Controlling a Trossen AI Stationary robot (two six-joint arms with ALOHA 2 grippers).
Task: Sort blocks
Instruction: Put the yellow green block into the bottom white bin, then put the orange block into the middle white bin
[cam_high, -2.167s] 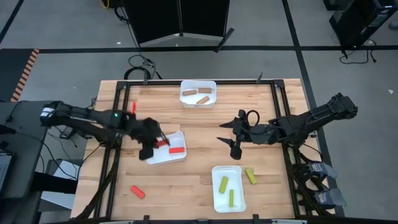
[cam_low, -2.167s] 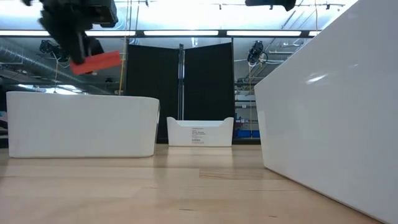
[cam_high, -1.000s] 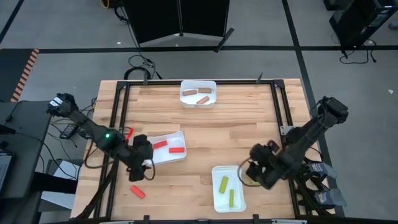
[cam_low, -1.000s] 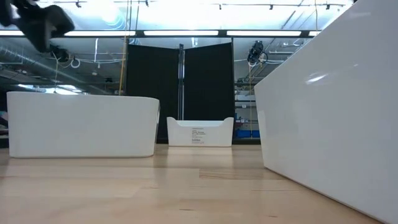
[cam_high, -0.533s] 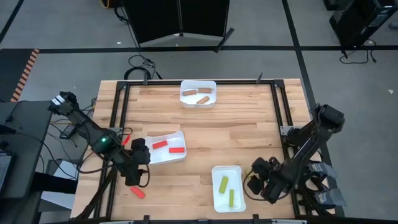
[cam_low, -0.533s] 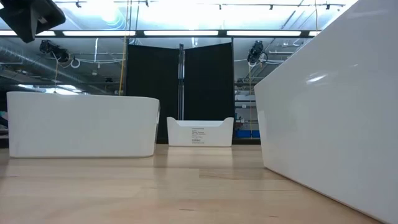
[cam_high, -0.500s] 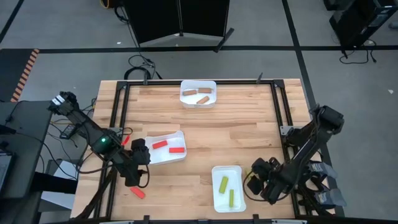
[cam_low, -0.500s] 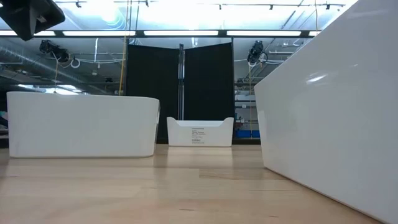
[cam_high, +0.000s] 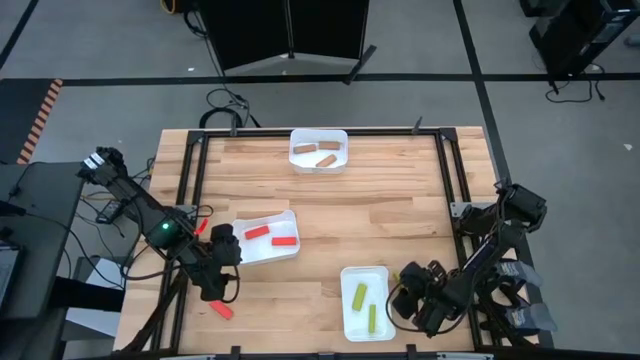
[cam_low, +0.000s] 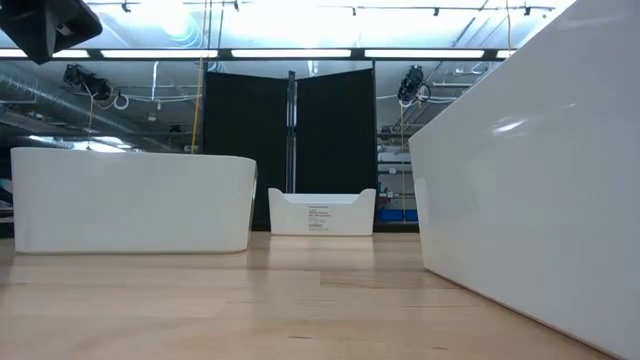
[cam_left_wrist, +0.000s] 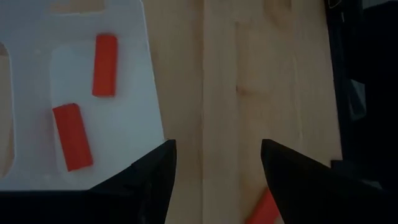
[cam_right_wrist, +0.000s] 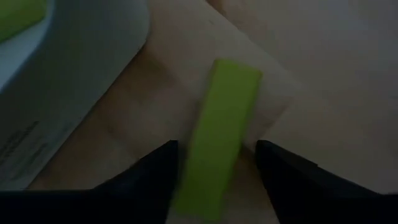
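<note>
A yellow-green block (cam_right_wrist: 221, 124) lies flat on the wood beside the white tray (cam_high: 350, 274) that holds two more yellow-green blocks (cam_high: 360, 296). My right gripper (cam_high: 408, 298) is low over it, open, one finger on each side of the block's near end (cam_right_wrist: 205, 186); I cannot tell whether they touch it. A red block (cam_high: 222, 310) lies near the table's front left. My left gripper (cam_high: 215, 287) hangs open just beyond it, and the block's end (cam_left_wrist: 264, 208) shows beside one finger. Two red blocks (cam_high: 258, 232) lie in the left tray (cam_high: 290, 216).
A third white tray (cam_high: 319, 135) at the far middle holds three tan blocks (cam_high: 327, 159). The black frame rails (cam_high: 187, 190) run along the table's left and right sides. Bare wood lies between the three trays. In the low view the tray walls (cam_low: 130, 200) stand close.
My right gripper has gone toward the table's near edge and down beside the yellow-green tray, over the loose yellow-green block. My left gripper has moved from the red tray's corner toward the near edge, closer to the loose red block.
</note>
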